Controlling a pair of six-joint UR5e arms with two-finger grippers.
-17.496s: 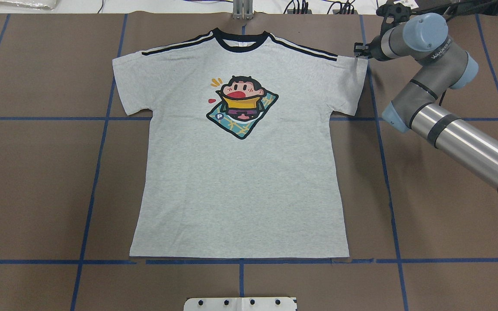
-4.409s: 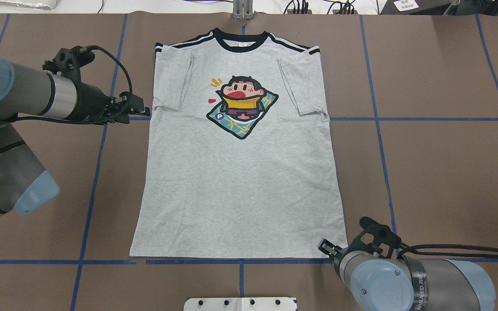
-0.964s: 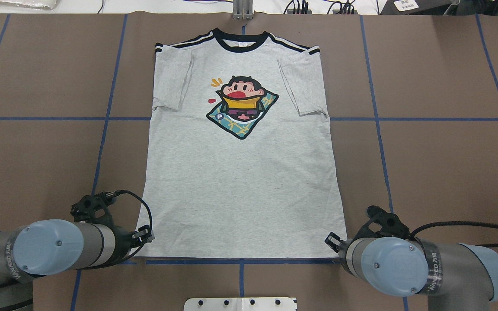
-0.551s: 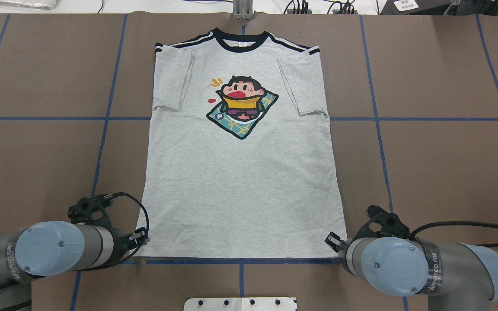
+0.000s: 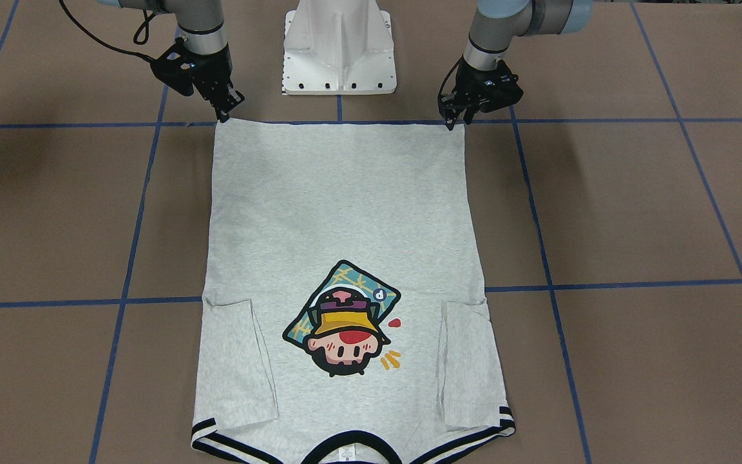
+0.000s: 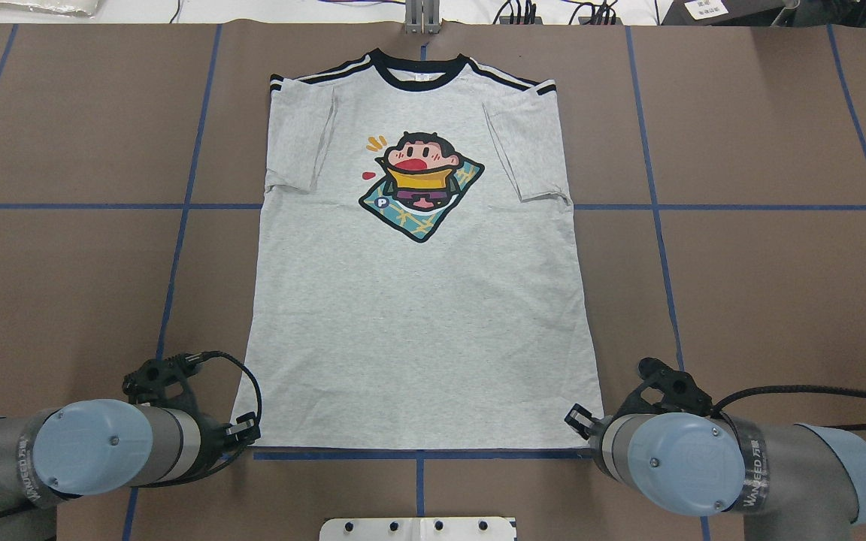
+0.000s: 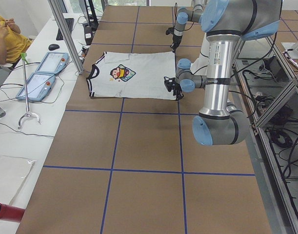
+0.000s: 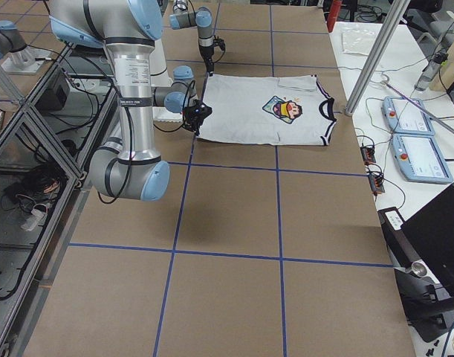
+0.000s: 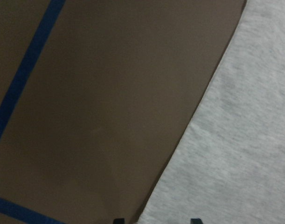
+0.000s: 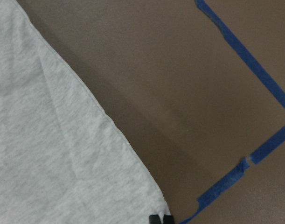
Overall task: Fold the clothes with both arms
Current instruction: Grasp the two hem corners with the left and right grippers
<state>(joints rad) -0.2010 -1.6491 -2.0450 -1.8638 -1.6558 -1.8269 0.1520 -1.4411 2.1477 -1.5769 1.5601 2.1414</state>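
The T-shirt (image 6: pixel 418 338) lies flat mid-frame; the right gripper (image 6: pixel 576 419) pinches its lower-right hem corner, the left gripper (image 6: pixel 247 433) gapes over the lower-left, so a shallow left bite could drop that side and skew the fold.

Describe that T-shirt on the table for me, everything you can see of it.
The T-shirt looks like soft heather-grey knit with a black collar, black shoulder stripes and a cartoon print. It lies flat, face up on the brown table, both short sleeves folded inward. At the hem corners, the right claw seems pinched shut on one; the left claw straddles the other, open.
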